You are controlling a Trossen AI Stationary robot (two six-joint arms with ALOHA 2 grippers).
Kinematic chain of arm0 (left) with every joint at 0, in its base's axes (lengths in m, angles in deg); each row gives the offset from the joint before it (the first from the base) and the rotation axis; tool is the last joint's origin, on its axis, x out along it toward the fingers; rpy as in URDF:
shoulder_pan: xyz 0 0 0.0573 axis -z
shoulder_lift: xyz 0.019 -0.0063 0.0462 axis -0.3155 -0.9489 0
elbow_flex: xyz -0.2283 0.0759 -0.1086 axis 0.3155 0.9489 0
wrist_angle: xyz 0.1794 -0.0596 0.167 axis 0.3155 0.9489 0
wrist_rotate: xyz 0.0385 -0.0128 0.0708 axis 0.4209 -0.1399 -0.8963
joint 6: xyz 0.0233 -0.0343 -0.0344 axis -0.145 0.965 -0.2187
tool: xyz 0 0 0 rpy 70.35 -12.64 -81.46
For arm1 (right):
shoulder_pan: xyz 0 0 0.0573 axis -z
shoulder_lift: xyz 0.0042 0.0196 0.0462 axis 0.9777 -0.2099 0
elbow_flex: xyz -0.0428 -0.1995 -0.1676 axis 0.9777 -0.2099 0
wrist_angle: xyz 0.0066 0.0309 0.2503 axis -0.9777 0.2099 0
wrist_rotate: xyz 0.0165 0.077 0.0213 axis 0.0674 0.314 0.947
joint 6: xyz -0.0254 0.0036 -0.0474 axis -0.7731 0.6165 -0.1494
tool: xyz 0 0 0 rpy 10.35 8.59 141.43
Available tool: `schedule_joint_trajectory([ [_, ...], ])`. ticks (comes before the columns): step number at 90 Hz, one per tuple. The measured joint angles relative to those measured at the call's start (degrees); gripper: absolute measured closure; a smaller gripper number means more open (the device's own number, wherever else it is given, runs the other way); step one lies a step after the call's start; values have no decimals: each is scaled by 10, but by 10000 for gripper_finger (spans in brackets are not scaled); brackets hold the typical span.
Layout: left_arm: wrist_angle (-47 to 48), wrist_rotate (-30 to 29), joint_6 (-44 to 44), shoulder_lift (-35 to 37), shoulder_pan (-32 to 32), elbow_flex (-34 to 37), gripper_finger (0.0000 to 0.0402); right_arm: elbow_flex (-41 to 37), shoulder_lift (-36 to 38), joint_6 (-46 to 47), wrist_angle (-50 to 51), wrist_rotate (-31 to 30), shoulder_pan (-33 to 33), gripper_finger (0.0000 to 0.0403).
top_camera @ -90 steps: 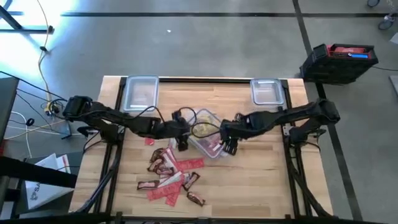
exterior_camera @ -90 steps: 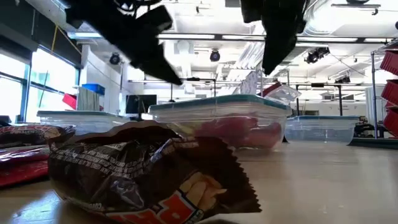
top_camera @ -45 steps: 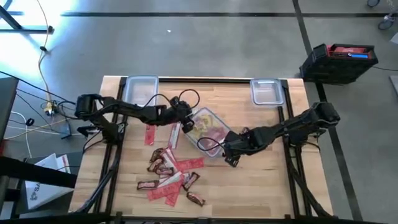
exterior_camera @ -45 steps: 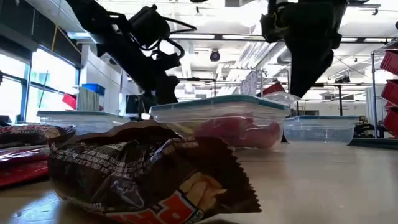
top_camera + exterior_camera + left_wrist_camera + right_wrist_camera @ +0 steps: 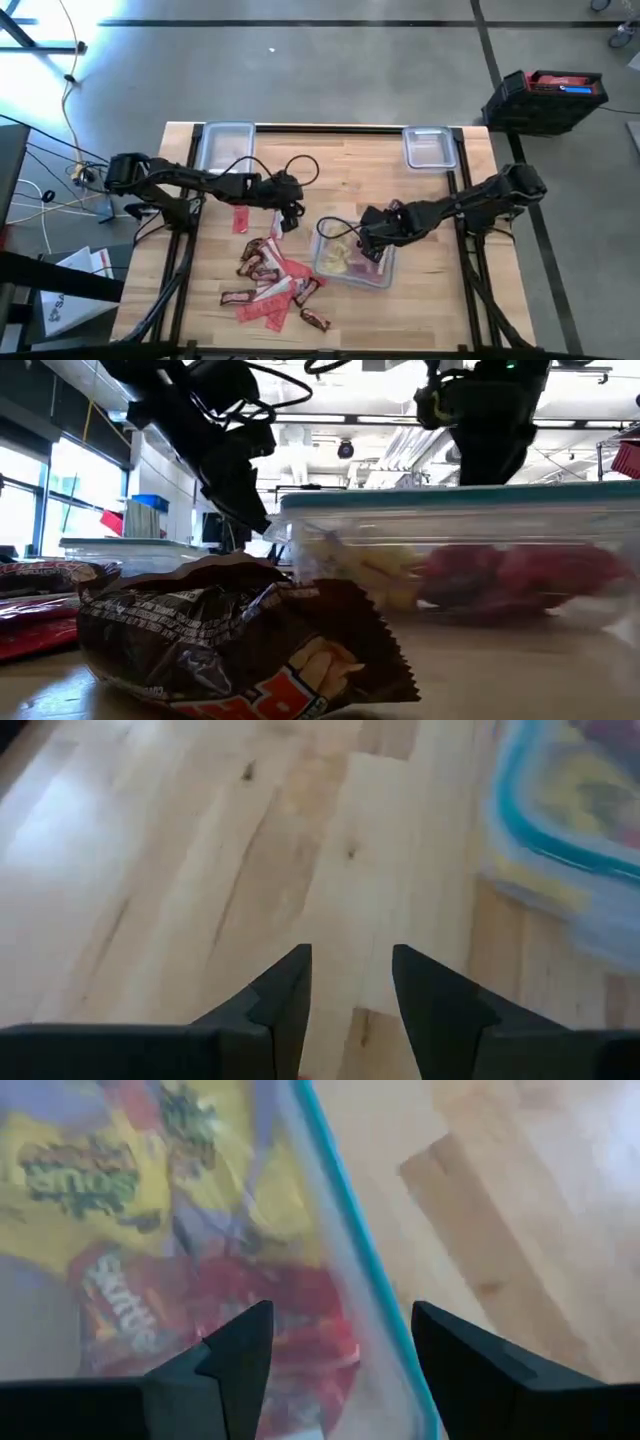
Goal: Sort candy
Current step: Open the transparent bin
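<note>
Loose candy [image 5: 272, 285], red packets and dark brown bars, lies in a heap on the table's near left; one brown bar [image 5: 230, 650] fills the low view. A clear container with a teal rim [image 5: 386, 282] holds yellow [image 5: 90, 1180] and red [image 5: 130, 1310] packets and sits on the table just right of the heap. My right gripper [image 5: 366, 238] is open at the container's far right part, its fingers on either side of the rim [image 5: 345, 1240]. My left gripper [image 5: 287, 218] hangs open over bare wood [image 5: 350, 870], left of the container and beyond the heap. My right gripper comes down from above with one finger [image 5: 235, 1355] inside the container over the packets and the other finger [image 5: 455, 1355] outside its wall. I cannot tell whether either finger touches the wall. The container rests flat on the table.
Two more clear containers stand at the far edge, one at the left [image 5: 225, 148] and one at the right [image 5: 430, 148]. A single red packet [image 5: 240, 218] lies left of my left gripper. Bare wood [image 5: 440, 290] lies right of the container.
The container with the candy has slid toward the table's near edge and turned a little, now lying beside the heap. My right gripper has stayed at it. My left gripper went toward the far edge, then came back toward the near edge.
</note>
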State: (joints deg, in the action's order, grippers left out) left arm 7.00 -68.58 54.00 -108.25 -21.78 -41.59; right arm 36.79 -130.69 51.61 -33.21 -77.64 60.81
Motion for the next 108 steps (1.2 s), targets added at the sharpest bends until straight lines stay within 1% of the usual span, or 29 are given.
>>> schedule_joint_trajectory([
  [11,3,50,3,15,28,0,275,31,7,-12,49,37,-15,194],
  [22,-17,82,-19,18,67,0,275,63,7,-17,82,63,-53,194],
  [27,-27,95,-35,17,84,0,275,67,9,-6,93,70,-72,194],
  [37,-43,94,-51,9,110,0,275,56,6,36,137,81,-108,194],
  [48,-63,76,-44,-8,115,0,275,20,6,63,155,100,-135,194],
  [55,-71,69,-29,-28,114,0,275,-7,5,63,132,113,-136,194],
  [62,-72,55,-27,-52,114,0,275,-36,5,57,74,115,-133,194],
  [72,-106,42,-26,-77,114,0,275,-64,5,37,-11,90,-133,194],
  [79,-128,48,-26,-92,115,1,275,-80,5,23,-52,79,-128,194],
  [90,-144,53,-21,-103,118,1,275,-92,6,2,-76,67,-122,194],
  [99,-144,60,-16,-107,119,1,275,-92,6,-7,-76,46,-118,194],
  [108,-134,69,-17,-107,119,-4,275,-92,6,-11,-74,37,-109,194],
])
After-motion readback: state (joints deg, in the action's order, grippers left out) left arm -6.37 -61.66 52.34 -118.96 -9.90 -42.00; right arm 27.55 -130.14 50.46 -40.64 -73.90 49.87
